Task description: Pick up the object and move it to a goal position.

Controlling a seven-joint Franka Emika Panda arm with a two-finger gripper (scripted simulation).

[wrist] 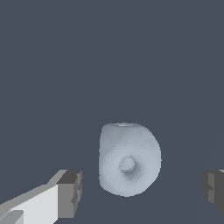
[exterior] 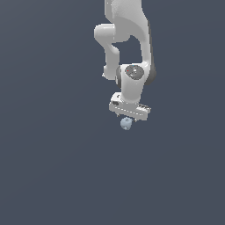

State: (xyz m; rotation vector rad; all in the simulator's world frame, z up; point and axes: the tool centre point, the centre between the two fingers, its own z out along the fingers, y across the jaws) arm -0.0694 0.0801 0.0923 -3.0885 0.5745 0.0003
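The object (exterior: 126, 124) is a small pale blue-grey lumpy ball with a dark dimple, lying on the dark grey floor just under my white hand. In the wrist view the object (wrist: 129, 159) sits between my two dark fingertips, closer to one fingertip (wrist: 70, 192) than the other (wrist: 214, 190), with a gap on each side. My gripper (exterior: 127, 117) is open and points straight down over it. In the wrist view the gripper (wrist: 142, 192) touches nothing. No goal marker shows.
The dark grey floor (exterior: 52, 167) fills both views. The white arm (exterior: 132, 39) rises above the hand to the top edge of the exterior view.
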